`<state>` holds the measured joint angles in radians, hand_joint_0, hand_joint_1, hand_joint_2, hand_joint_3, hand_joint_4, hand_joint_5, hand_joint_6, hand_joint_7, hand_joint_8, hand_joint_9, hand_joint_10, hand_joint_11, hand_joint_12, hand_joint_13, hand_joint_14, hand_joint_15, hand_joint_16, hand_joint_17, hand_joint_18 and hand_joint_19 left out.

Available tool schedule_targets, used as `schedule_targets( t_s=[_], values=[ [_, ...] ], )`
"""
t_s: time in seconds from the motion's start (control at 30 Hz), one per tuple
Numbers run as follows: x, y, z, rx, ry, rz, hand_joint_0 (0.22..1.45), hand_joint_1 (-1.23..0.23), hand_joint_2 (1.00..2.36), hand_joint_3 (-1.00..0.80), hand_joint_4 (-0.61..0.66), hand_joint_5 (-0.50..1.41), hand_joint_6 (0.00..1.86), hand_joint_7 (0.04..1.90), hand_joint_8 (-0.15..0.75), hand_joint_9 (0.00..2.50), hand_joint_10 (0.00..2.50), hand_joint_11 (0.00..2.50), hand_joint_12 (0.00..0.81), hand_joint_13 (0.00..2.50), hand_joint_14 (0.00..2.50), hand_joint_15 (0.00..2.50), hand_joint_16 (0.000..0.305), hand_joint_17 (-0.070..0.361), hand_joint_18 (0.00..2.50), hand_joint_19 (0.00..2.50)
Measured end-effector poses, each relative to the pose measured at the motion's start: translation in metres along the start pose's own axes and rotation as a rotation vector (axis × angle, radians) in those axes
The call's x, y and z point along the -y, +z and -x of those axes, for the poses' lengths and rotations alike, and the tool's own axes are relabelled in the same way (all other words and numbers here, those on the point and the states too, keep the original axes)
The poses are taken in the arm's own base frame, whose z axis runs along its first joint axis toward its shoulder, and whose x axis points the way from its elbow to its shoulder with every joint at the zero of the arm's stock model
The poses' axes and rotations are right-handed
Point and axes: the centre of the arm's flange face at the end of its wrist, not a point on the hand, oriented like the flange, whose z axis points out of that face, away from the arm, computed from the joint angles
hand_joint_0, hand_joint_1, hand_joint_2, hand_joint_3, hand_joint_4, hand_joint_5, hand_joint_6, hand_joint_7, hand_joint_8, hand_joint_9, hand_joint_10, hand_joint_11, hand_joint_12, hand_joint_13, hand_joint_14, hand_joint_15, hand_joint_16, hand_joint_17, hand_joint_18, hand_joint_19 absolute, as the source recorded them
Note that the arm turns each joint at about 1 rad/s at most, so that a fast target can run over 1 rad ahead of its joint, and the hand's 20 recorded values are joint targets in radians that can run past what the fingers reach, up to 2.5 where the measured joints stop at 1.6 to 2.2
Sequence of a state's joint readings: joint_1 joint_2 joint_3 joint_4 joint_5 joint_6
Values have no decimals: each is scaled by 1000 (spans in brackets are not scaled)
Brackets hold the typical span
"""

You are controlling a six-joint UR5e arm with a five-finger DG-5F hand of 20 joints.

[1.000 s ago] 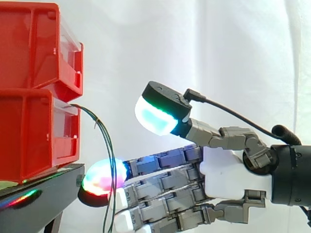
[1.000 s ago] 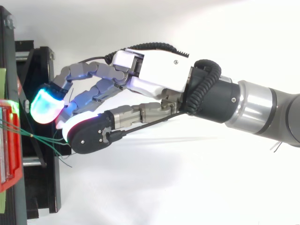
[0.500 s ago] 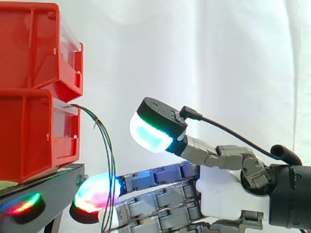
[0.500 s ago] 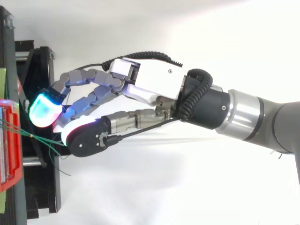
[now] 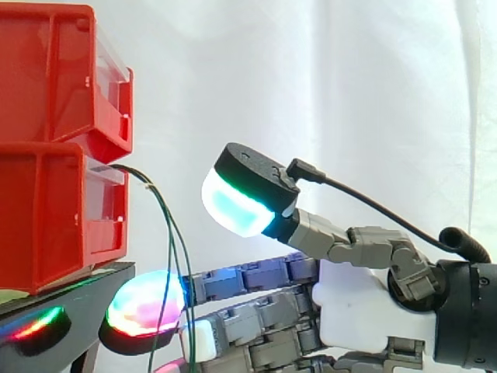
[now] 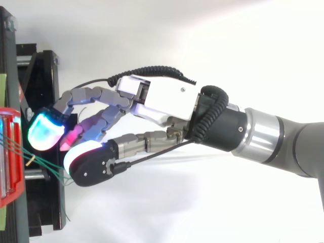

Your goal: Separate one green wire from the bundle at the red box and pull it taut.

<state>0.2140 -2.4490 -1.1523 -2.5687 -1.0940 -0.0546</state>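
Closing on a single strand is the step in hand, and the robot hand (image 5: pixel 365 303) is not on one yet. It is released, with its fingers stretched toward the red box (image 5: pixel 54 210), its thumb (image 5: pixel 237 203) lifted well above them and nothing pinched between.

The bundle of green wires (image 5: pixel 172 249) leaves the front of the lower red box, arches over and hangs down past the edge of the black stand (image 5: pixel 70 299), crossing right at the glowing fingertips (image 5: pixel 144 315). From above, the strands spread a little as they leave the box, and that spread looks like the best opening.

To do this well, I would ease one fingertip behind the outermost strand alone, then bring the thumb down onto it. The others should fall clear before any pull. Such thin wire will likely slip under thick pads, so pinch firmly. Draw straight away from the box, slowly and without jerking, until the slack goes.
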Motion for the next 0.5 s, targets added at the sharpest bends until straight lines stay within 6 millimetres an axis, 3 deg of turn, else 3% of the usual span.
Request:
schedule_targets(
  t_s=[0.5],
  values=[
    [-1,-5,-17,-10,42,-8,485,-540,1000,-500,239,-166,503,810,305,1114,13,423,398,829,13,356,56,126,666,368]
  ],
)
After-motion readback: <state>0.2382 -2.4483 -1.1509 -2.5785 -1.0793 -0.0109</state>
